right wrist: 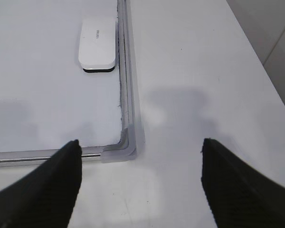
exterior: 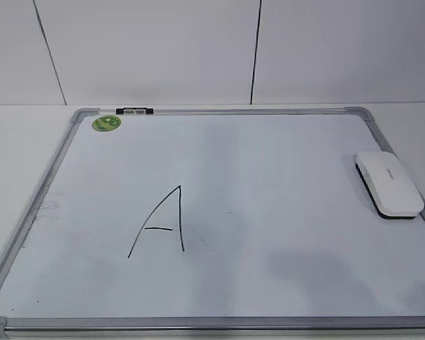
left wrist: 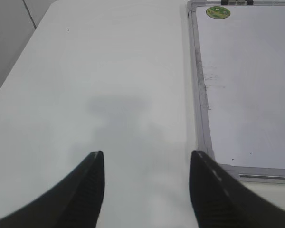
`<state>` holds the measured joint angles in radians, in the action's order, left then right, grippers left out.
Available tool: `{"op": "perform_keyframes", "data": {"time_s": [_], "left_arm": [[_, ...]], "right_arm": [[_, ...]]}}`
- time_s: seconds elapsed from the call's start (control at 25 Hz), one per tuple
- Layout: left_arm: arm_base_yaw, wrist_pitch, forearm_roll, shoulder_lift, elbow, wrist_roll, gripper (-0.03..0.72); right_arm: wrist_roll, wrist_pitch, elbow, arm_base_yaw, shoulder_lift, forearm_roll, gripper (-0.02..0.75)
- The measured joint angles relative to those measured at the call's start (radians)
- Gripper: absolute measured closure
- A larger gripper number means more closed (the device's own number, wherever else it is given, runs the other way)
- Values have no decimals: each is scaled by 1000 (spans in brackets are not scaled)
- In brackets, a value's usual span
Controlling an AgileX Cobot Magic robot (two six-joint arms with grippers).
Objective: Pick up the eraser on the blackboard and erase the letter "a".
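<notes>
The blackboard (exterior: pixel 283 163) lies flat on the table, a white board with a grey frame. The white eraser (exterior: pixel 388 183) rests on it by the right edge; it also shows in the right wrist view (right wrist: pixel 98 43). A tall capital "A" (exterior: pixel 161 223) in black marker is left of centre. No small lowercase "a" shows. My left gripper (left wrist: pixel 147 154) is open and empty over the bare table, left of the board's left edge (left wrist: pixel 199 95). My right gripper (right wrist: pixel 141 142) is open and empty just in front of the board's near right corner (right wrist: pixel 123 147). Neither gripper shows in the exterior view.
A round green sticker (exterior: pixel 107 124) sits at the board's far left corner and also shows in the left wrist view (left wrist: pixel 218 12). A small black clip (exterior: pixel 134 111) is on the far frame. White table (right wrist: pixel 204 71) surrounds the board; a white panelled wall (exterior: pixel 198 49) stands behind.
</notes>
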<state>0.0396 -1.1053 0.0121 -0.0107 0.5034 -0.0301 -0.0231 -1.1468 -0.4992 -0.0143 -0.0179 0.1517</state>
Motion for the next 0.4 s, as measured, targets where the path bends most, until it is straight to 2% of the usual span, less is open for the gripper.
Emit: {"op": "perform_keyframes", "data": {"time_s": [0.4], "left_arm": [[0, 0, 0, 0, 0, 0, 274]], "right_arm": [[0, 0, 0, 0, 0, 0, 143]]}}
